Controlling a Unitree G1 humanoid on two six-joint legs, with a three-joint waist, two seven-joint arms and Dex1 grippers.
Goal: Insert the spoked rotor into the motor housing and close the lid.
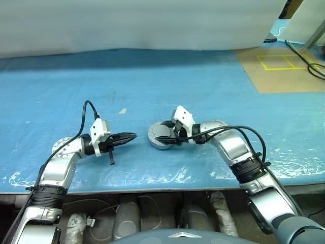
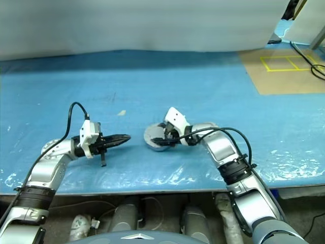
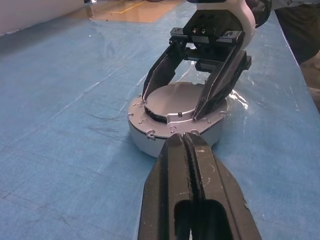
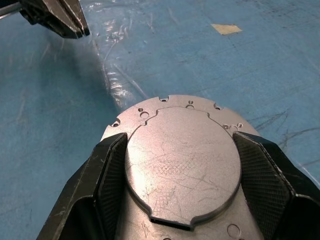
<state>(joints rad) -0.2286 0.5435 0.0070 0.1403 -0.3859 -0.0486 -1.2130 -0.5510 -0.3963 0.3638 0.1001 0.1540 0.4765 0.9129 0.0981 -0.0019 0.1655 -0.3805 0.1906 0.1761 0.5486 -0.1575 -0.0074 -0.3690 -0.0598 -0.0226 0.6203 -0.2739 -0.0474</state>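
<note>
Right tool point(image 4: 182, 170) gripping lid point(image 4: 182, 165) on housing point(image 3: 175, 122)
Left tool point(image 3: 192, 160) hovering closed just beside housing, over blue tabletop point(image 1: 152, 81)

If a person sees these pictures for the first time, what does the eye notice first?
Probably the round grey motor housing held above the blue table cover, with the right gripper gripping the flat metal lid on top of it. Next, the left gripper, shut and empty, pointing at the housing from a short way off.
</note>
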